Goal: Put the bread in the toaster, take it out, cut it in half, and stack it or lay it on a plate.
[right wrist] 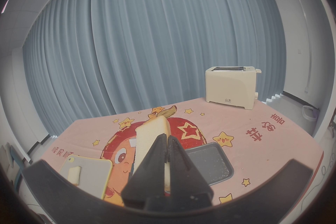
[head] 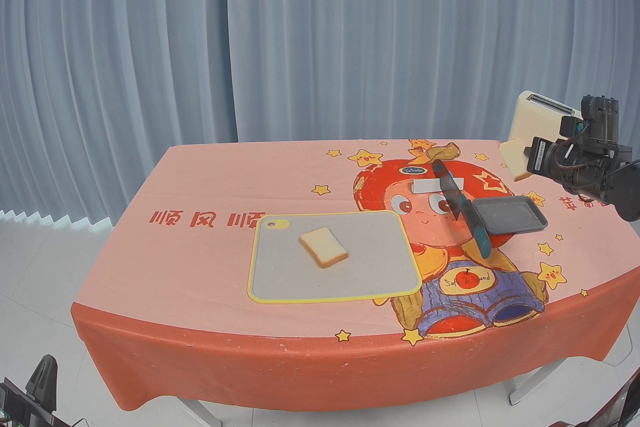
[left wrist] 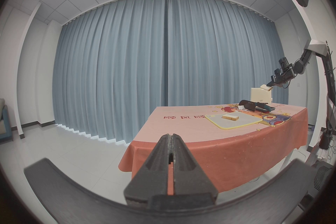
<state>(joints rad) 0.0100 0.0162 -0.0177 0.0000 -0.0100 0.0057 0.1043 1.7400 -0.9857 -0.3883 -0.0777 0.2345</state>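
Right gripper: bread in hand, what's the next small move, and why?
Probably carry the bread slice forward until it hangs over the toaster. The right gripper is shut on the slice, but the toaster's top slot lies farther ahead, well apart from it, so lowering now would miss.

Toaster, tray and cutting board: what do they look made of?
The toaster has a smooth cream casing, probably plastic. The tray is dark grey with a raised rim and dull sheen, metal or plastic. The cutting board is a thin grey sheet edged yellow, likely plastic.
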